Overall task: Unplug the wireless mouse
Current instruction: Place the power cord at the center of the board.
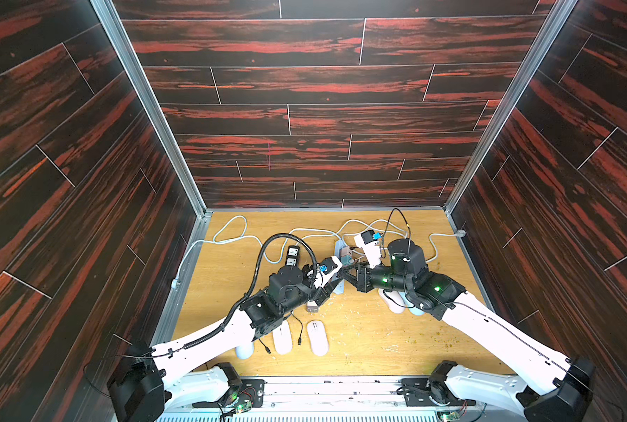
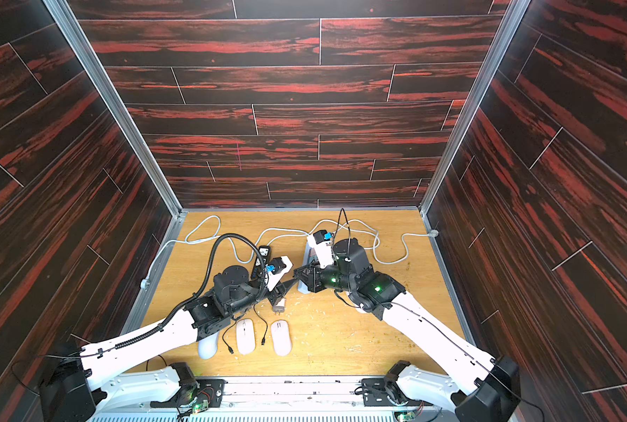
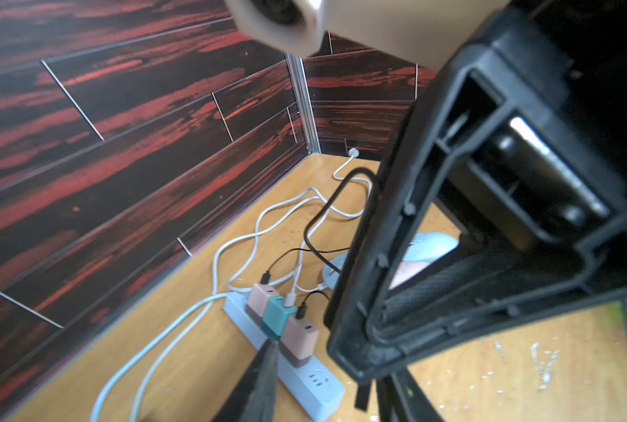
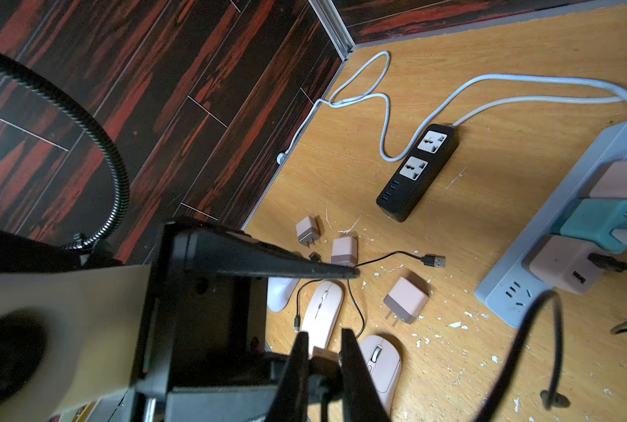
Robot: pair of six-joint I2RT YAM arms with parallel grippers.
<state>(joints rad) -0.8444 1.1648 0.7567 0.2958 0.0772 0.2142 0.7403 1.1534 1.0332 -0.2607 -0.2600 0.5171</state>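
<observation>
My right gripper (image 4: pixel 323 339) is shut on a USB plug (image 4: pixel 323 360) with a black cable, held above the middle of the table. A light blue power strip (image 3: pixel 315 387) carries a teal charger (image 3: pixel 277 310) between two pink chargers (image 3: pixel 301 339), each with a cable plugged in. Those cables run to a pale blue mouse (image 3: pixel 432 244) and others under the right arm (image 1: pixel 396 303). My left gripper (image 3: pixel 319 365) hovers at the strip's near end. One finger (image 3: pixel 264 372) points at the teal charger's foot. Its jaws stand apart, empty.
A black power strip (image 4: pixel 417 171) lies toward the back left. Three loose pink chargers (image 4: pixel 407 299) and a loose USB cable (image 4: pixel 434 261) lie near the front mice (image 1: pixel 318 338). White cords (image 1: pixel 231 234) loop along the back. Dark walls close in on three sides.
</observation>
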